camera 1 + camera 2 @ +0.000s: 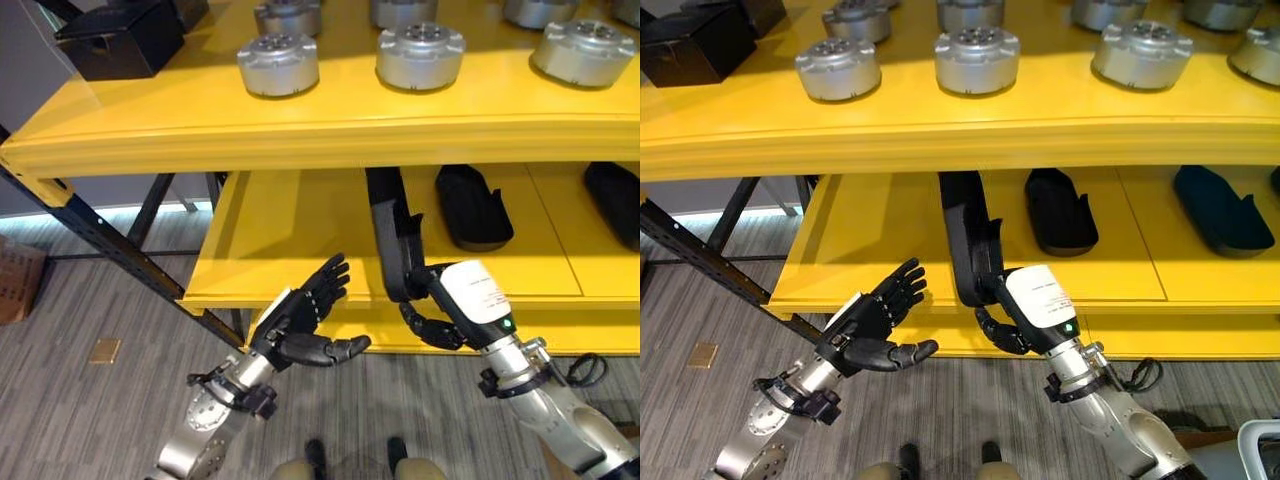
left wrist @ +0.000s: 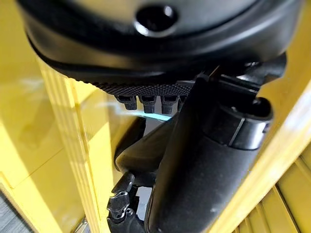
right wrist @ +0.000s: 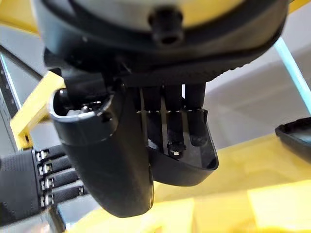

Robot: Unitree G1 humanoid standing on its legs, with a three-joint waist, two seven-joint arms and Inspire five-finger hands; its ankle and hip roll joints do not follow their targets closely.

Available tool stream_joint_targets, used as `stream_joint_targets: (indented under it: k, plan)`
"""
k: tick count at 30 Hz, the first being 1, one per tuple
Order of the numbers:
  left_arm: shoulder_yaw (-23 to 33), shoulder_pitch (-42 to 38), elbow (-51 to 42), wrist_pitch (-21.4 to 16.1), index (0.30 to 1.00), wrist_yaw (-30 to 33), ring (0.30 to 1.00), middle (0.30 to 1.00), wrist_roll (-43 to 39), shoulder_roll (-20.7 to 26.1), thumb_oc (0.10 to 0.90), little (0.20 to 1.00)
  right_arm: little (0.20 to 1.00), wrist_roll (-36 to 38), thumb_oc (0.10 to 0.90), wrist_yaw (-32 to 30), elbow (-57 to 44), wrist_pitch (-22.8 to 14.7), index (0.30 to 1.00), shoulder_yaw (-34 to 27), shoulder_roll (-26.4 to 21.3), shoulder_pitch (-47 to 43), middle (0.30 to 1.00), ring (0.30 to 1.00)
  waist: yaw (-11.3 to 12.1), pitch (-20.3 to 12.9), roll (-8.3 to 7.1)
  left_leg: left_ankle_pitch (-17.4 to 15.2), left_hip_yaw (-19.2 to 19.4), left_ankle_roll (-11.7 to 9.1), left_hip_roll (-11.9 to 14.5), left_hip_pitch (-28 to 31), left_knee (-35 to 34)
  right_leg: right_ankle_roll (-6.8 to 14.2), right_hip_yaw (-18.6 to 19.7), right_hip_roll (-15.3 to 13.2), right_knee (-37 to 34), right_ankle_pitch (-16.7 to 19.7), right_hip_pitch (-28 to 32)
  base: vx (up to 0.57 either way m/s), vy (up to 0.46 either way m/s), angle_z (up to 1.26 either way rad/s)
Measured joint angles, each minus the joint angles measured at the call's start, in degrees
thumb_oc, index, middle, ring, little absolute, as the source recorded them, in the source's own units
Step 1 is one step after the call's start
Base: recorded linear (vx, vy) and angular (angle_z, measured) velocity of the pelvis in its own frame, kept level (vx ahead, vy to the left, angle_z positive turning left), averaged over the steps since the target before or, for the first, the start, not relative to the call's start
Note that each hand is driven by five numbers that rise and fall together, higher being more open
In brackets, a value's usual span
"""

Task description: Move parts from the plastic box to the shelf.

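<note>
My right hand [image 1: 452, 306] is shut on the near end of a long black plastic part [image 1: 392, 232]. The part is held lengthwise above the lower yellow shelf [image 1: 270, 250], its far end under the upper shelf. In the right wrist view my fingers [image 3: 171, 127] curl over the part's rim [image 3: 194, 172]. My left hand [image 1: 306, 314] hovers open just left of it, at the lower shelf's front edge, with its fingers spread and nothing in it. Two more black parts [image 1: 472, 206] [image 1: 612, 202] lie further right on the lower shelf.
The upper yellow shelf [image 1: 300, 132] carries several round silver parts [image 1: 278, 63] and a black box [image 1: 120, 38] at its left. A dark slanted shelf brace [image 1: 90, 235] runs down to the left. The corner of a pale container [image 1: 1262, 442] shows at the lower right.
</note>
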Motion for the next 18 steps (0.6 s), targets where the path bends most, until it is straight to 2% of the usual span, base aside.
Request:
stream_joint_targets:
  k: [1,2,3,4,5,6,7,9,10,12,13,18]
  plan:
    - [0.03,0.01,1.03,0.0,1.0,-0.8,1.0,1.0,-0.05,0.01,0.9,1.0,0.3,0.02,0.4,0.12,1.51,-0.36,0.3,-0.53,-0.92,0.08,0.3,0.3,0.01,0.0,0.06,0.27,0.62,-0.17,1.99,-0.84,-0.59,1.4,-0.31,-1.32,-0.12,0.02,0.52,0.12,0.325,-0.08]
    - [-0.08,0.03,2.0,0.06,1.0,-1.6,1.0,1.0,-0.06,0.05,0.9,1.0,0.3,0.03,0.4,0.47,2.57,-0.4,0.3,-1.15,-1.7,0.11,0.3,0.3,-0.21,-0.02,0.35,0.36,3.18,0.43,2.1,-0.83,-0.75,3.52,-0.81,-2.51,-0.92,0.26,1.81,0.11,0.276,-0.05]
    - [-0.33,0.18,2.15,0.15,1.0,-1.86,1.0,1.0,-0.06,0.04,0.9,1.0,0.3,0.11,0.4,0.48,3.05,-0.29,0.3,-1.84,-2.73,0.31,0.3,0.3,-0.8,-0.01,1.33,0.26,4.06,1.75,1.56,-0.4,-0.83,5.16,-1.11,-2.79,-0.98,-0.3,2.77,0.12,0.297,-0.11]
    - [-0.43,0.01,2.52,0.16,1.0,-2.49,1.0,1.0,-0.07,0.38,0.9,1.0,0.3,0.47,0.4,0.6,3.65,0.13,0.3,-2.16,-2.34,0.66,0.3,0.3,-0.72,0.19,1.05,6.67,3.63,0.36,-0.56,0.32,-0.98,6.72,-0.96,-4.87,-0.8,-0.86,3.71,0.09,0.198,-0.09]
    - [-0.49,-0.09,2.73,0.22,1.0,-2.48,1.0,1.0,-0.16,0.6,0.9,1.0,0.3,0.66,0.4,0.76,3.63,0.14,0.3,-2.14,-1.74,1.16,0.3,0.3,-0.78,0.05,0.14,6.86,3.87,0.06,-2.04,0.7,-1.33,6.95,-1.38,-6.39,-0.66,-1.01,3.78,0.04,0.089,-0.08]
    - [-0.49,-0.17,2.71,0.36,1.0,-2.48,1.0,1.0,-0.18,0.87,0.9,1.0,0.3,0.97,0.4,1.01,3.44,-0.02,0.3,-2.01,-1.54,1.66,0.3,0.3,-0.78,-0.04,-0.48,7.61,3.64,0.97,-3.5,1.08,-2.4,6.95,-2.33,-7.86,-0.34,-0.76,3.37,0.0,0.0,0.1]
    - [-0.41,-0.34,2.63,0.42,1.0,-2.47,1.0,1.0,-0.25,1.59,0.9,1.0,0.3,0.96,0.4,1.64,3.44,-0.35,0.3,-1.51,-1.35,1.94,0.3,0.3,-1.09,0.1,-0.52,8.72,3.63,1.99,-5.43,1.67,-4.56,7.63,-3.13,-7.98,-0.45,-1.1,2.51,0.19,0.249,0.11]
    - [-0.34,-0.3,2.62,0.48,1.0,-2.45,1.0,1.0,-1.32,2.15,0.9,1.0,0.3,0.95,0.4,2.18,3.44,-0.65,0.3,-1.18,-0.98,1.92,0.3,0.3,-0.4,0.24,-0.33,8.94,3.76,2.8,-6.41,1.83,-4.85,7.55,-3.17,-6.34,-2.03,-1.23,2.47,0.21,0.277,0.11]
    - [-0.28,0.17,2.72,0.48,1.0,-2.82,1.0,1.0,-2.19,2.65,0.9,1.0,0.3,0.93,0.4,3.17,3.33,-0.07,0.3,-1.05,-0.05,2.09,0.3,0.3,-0.02,0.26,-0.4,7.94,4.31,3.75,-7.69,2.53,-4.89,8.61,-6.25,-6.72,-3.06,0.96,4.59,0.05,0.059,0.26]
    - [-0.33,0.32,3.07,0.72,1.0,-3.33,1.0,1.0,-2.2,2.65,0.9,1.0,0.3,1.0,0.4,4.8,3.64,2.42,0.3,-0.48,2.41,1.92,0.3,0.3,0.3,0.25,0.24,7.19,3.7,4.53,-8.39,4.25,-4.92,9.04,-7.84,-7.64,-0.76,1.29,5.1,0.07,0.059,0.21]
    - [-0.11,0.09,2.33,0.71,1.0,-3.58,1.0,1.0,-2.19,3.02,0.9,1.0,0.3,1.35,0.4,5.61,3.65,3.47,0.3,-0.09,2.57,1.65,0.3,0.3,1.68,0.23,0.3,6.85,3.51,4.87,-8.56,4.44,-4.9,8.9,-7.92,-7.89,-0.25,1.21,4.56,0.1,0.053,0.01]
    - [0.46,0.22,1.85,0.73,1.0,-3.61,1.0,1.0,-2.14,2.94,0.9,1.0,0.3,1.46,0.4,5.74,6.65,6.48,0.3,1.69,3.65,-2.29,0.3,0.3,3.13,0.14,-0.77,6.92,3.17,4.7,-8.7,4.34,-4.9,8.88,-9.56,-7.45,-1.74,2.35,6.33,0.08,0.0,0.06]
